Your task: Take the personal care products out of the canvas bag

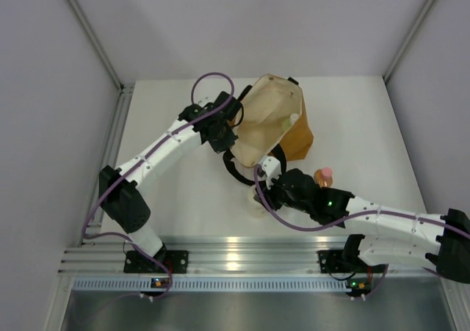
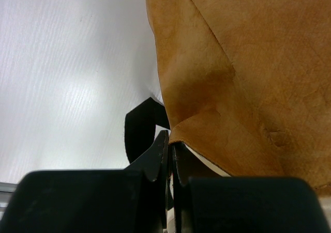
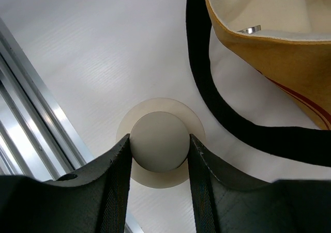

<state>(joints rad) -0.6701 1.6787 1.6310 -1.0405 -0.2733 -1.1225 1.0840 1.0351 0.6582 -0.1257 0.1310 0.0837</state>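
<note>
The canvas bag (image 2: 248,78) is suede-like material, matt and creased, with a smoother cream cloth lining (image 3: 269,8). Its black handle (image 3: 204,96) is matt webbing. The cream bottle (image 3: 159,141) has a smooth, matt plastic lid. The 2 fingers (image 3: 120,184) of the right gripper (image 3: 158,145) are matt black plastic, faintly grainy. The table (image 3: 88,57) is white and finely ribbed, with a soft sheen. The rail (image 1: 242,252) is shiny brushed metal.

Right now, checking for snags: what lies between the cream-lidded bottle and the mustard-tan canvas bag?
A black loop handle lies between cream bottle and canvas bag, in the right wrist view.
</note>
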